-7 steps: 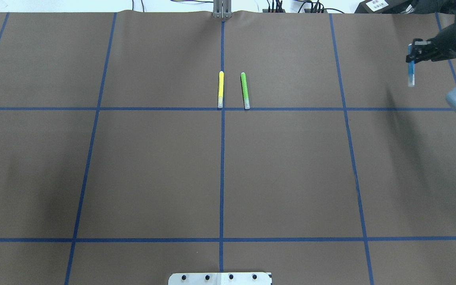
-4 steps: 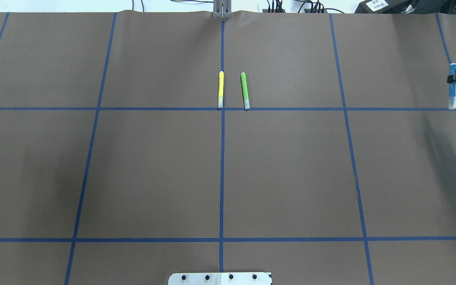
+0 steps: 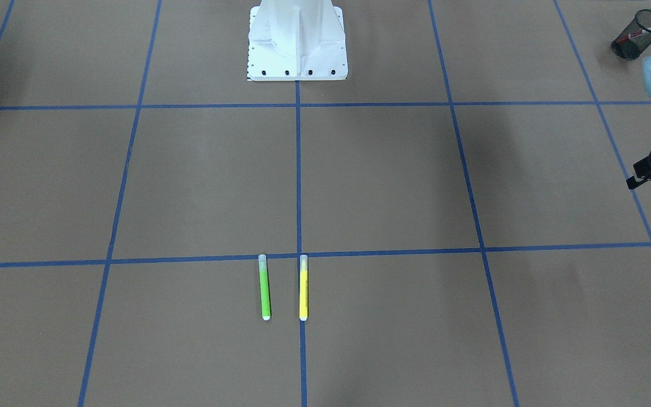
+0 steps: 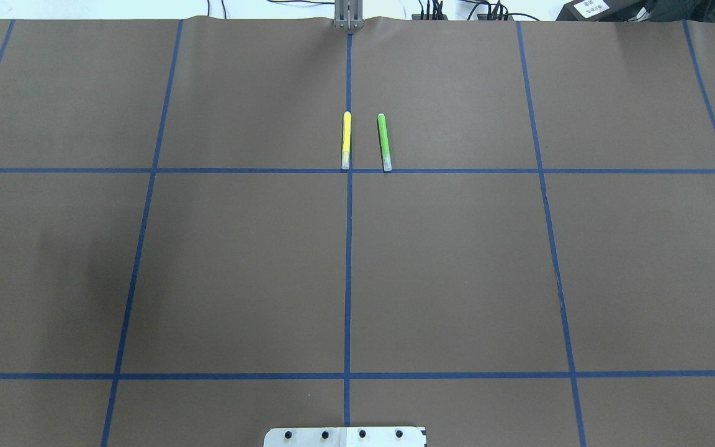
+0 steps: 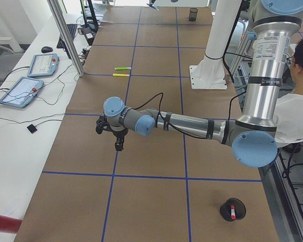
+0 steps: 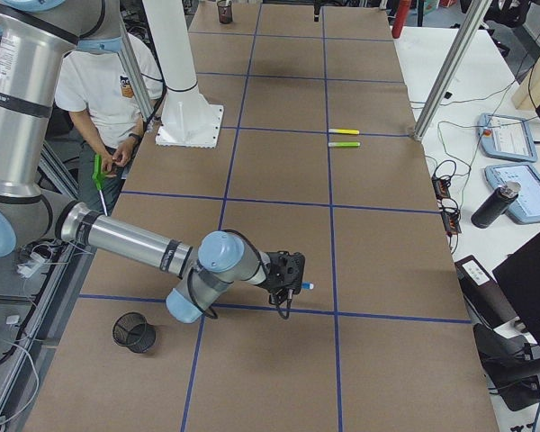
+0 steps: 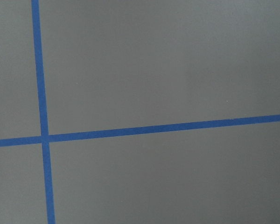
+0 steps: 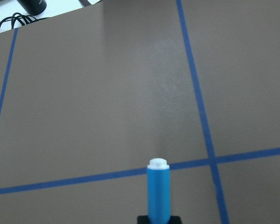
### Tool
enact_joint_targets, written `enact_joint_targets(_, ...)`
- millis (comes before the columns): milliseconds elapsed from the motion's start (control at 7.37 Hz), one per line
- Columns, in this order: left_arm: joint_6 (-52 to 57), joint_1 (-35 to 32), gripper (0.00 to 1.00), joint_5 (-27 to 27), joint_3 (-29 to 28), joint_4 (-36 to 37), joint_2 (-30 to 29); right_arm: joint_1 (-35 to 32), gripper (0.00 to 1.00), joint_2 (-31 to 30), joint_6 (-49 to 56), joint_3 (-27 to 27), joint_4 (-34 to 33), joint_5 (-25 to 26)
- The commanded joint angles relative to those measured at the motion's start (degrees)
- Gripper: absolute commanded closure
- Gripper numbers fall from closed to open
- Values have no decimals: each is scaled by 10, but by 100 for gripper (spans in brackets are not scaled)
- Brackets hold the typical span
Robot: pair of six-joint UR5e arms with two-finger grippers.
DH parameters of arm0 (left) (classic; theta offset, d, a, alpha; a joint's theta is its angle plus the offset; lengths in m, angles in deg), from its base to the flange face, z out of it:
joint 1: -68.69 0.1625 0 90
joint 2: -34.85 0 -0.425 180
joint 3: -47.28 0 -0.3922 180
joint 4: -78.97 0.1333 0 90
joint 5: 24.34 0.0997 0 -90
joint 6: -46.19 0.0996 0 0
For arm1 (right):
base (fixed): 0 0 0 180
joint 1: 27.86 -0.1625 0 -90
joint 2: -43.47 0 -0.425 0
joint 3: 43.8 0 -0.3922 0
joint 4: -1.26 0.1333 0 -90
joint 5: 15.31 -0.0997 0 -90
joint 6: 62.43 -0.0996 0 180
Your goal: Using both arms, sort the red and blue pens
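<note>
The blue pen [image 8: 158,193] stands out of my right gripper [image 6: 292,274], which is shut on it high over the brown mat; its white tip [image 6: 306,286] points away from the arm. The red pen [image 5: 233,212] stands in a black mesh cup [image 5: 225,205] near the left arm's base, and that cup [image 3: 624,48] also shows in the front-facing view. My left gripper [image 3: 650,169] hangs above the mat with nothing seen in it, cut by the frame edge; it is open. The left wrist view holds only mat and blue tape.
A yellow pen [image 4: 346,140] and a green pen [image 4: 384,141] lie side by side at mid-table. Another black mesh cup [image 6: 133,331] stands near the right arm's base. The white pedestal [image 3: 297,42] is at the robot side. A seated person [image 6: 108,85] is beside the table.
My right gripper carried the blue pen to the right and toward the robot, leaving the overhead view. The yellow and green pens have not moved.
</note>
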Motion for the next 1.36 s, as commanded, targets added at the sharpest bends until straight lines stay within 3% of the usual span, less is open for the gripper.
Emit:
enact_joint_targets(0, 2, 0, 2, 0, -5, 0, -2, -63, 100, -84, -2, 1, 79, 1)
enact_joint_targets(407, 0, 0, 1, 0, -8, 1, -7, -192, 100, -163, 2, 1, 147, 2)
enact_joint_targets(814, -3, 0, 1, 0, -10, 1, -11, -333, 100, -215, 161, -3, 173, -1)
enact_joint_targets(1221, -5, 0, 1, 0, -10, 1, -11, -417, 100, -255, 249, -22, 247, -4)
